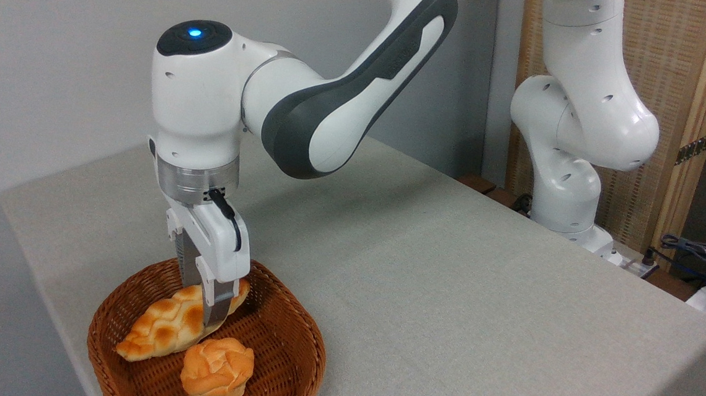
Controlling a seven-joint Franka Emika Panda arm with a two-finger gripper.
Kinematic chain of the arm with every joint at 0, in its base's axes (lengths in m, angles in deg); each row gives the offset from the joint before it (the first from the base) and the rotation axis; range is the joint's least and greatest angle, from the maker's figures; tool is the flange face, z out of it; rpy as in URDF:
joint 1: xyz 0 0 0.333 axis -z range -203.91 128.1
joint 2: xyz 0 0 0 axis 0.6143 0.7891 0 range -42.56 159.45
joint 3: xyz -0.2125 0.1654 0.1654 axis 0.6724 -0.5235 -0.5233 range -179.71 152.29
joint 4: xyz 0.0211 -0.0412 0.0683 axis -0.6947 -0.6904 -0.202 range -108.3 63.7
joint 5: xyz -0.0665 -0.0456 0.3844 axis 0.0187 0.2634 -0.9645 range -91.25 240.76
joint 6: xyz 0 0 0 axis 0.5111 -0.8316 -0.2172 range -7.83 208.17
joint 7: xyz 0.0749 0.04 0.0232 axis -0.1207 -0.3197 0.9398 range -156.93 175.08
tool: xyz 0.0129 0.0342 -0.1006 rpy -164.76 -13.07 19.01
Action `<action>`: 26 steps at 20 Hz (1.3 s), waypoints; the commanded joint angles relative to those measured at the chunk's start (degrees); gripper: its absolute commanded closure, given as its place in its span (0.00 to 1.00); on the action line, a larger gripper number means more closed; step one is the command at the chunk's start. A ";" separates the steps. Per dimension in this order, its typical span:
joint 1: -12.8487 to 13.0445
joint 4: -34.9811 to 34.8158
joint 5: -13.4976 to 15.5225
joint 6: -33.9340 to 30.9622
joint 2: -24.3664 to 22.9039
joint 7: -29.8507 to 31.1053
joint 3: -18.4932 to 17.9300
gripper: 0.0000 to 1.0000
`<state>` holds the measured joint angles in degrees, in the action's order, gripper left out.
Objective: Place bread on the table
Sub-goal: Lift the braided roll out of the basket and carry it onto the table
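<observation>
wicker basket (293,349), orange bun (216,372) (inside)

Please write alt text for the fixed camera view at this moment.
A white robot arm's pincer straddles the upper part of a braided bread lying in a wicker basket, beside a small round bun. The basket sits at the near left edge of a grey-beige table.

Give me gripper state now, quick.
gripper: closing on the bread, fingers either side of its upper end; loaf's lower end rests in the basket.
</observation>
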<state>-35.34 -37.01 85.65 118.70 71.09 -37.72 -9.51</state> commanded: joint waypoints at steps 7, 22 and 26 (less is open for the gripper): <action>-0.45 1.00 1.58 0.42 -1.30 -1.99 -0.42 0.83; 2.70 -14.36 -3.94 -23.32 -26.09 -6.38 -6.57 0.78; 6.31 -18.77 -7.38 -23.32 -25.74 -6.20 -6.57 0.66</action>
<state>-31.89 -52.09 80.58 94.70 46.07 -43.69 -15.23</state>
